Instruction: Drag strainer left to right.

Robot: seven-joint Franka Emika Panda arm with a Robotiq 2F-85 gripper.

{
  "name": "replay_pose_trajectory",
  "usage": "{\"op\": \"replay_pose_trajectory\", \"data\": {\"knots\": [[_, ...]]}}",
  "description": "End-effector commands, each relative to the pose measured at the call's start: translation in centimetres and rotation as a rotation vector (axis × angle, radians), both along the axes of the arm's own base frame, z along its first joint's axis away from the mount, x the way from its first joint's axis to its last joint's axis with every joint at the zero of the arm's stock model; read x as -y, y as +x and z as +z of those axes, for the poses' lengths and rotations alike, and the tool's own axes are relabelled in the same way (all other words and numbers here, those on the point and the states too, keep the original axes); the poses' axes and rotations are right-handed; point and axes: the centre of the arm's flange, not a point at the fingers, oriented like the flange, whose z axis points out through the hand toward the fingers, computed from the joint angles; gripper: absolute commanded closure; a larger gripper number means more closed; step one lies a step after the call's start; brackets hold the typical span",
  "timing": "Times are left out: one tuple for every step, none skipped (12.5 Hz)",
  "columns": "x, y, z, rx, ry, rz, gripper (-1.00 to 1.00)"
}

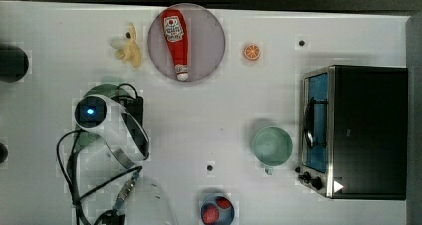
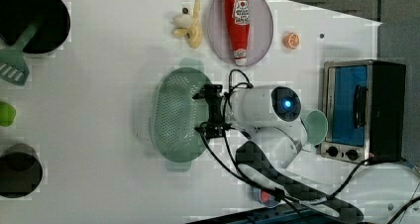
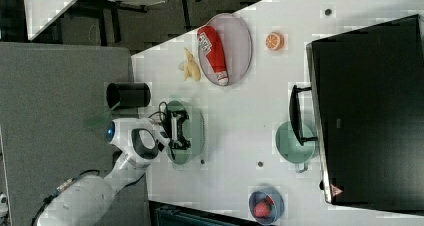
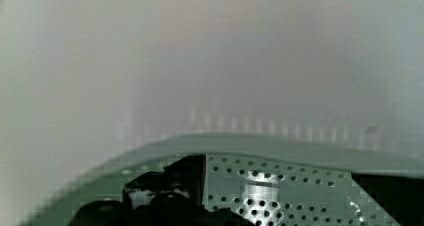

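My black fingers (image 2: 210, 110) look like matt plastic, spread over the strainer (image 2: 176, 116), a pale mint plastic, smooth at the rim and pricked with fine holes. My arm's shell (image 2: 257, 107) is glossy white. The table (image 2: 109, 85) is matt white; the oven (image 1: 366, 130) shows brushed metal and gloss black.

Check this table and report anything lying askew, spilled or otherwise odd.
One thing stands out: the red plastic ketchup bottle lies flat on its side across the round grey plate instead of standing upright. Nothing looks spilled. The pale mint-green oval plastic strainer sits level on the white table, with the open claw over it.
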Motion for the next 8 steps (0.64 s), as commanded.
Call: {"op": "replay_pose_trajectory", "data": {"knots": [[3.8,1.2,1.4,0.028,-0.003,0.04,-1.0],[4.9,1.3,1.5,0.026,-0.005,0.057,-1.0],[6.1,1.4,1.5,0.025,-0.007,0.051,-1.0],[7.0,1.7,1.7,0.032,-0.004,0.055,-1.0],[8.0,1.9,1.6,0.031,-0.006,0.045,-1.0],[9.0,2.1,1.5,0.029,-0.009,0.032,-1.0],[10.0,2.3,1.5,0.031,-0.009,0.033,-1.0],[11.0,2.5,1.4,0.029,-0.012,0.031,-1.0]]}}
